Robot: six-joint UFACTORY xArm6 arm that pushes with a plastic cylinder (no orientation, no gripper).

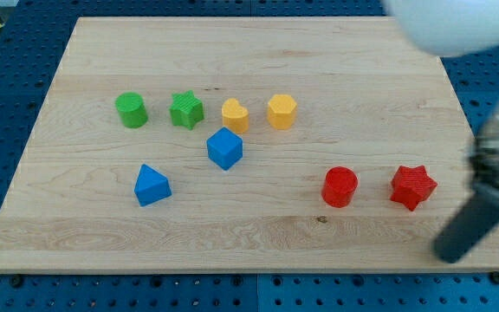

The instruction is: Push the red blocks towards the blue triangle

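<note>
A red cylinder [340,186] and a red star [413,186] sit side by side at the board's lower right. The blue triangle [152,185] lies at the lower left, far from both. My tip [448,256] is at the lower right corner of the board, below and to the right of the red star, touching no block. The rod rises from it up to the view's right edge.
A blue cube [225,148] sits above and right of the triangle. A row near the view's top holds a green cylinder [132,110], green star [185,110], yellow block [235,114] and yellow hexagon [281,112]. The wooden board [258,39] lies on a blue perforated table.
</note>
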